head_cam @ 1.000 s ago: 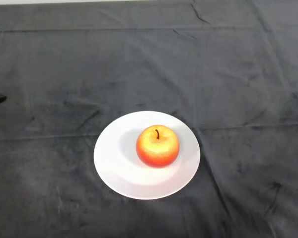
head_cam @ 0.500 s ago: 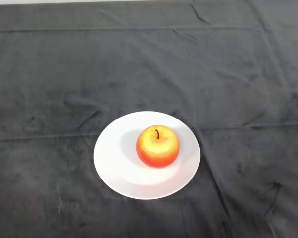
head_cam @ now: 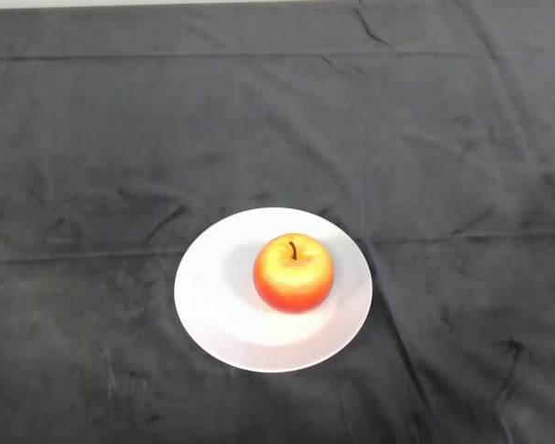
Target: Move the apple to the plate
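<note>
A red and yellow apple (head_cam: 293, 272) stands upright, stem up, near the middle of a round white plate (head_cam: 213, 314). The plate lies on the dark cloth slightly below the centre of the head view.
The dark cloth (head_cam: 277, 120) covers the whole table, with creases running across it. A pale strip of the table's far edge (head_cam: 120, 3) shows along the top left.
A dark fingertip that showed at the left edge one second ago has left the view. The apple and the plate have not moved.
</note>
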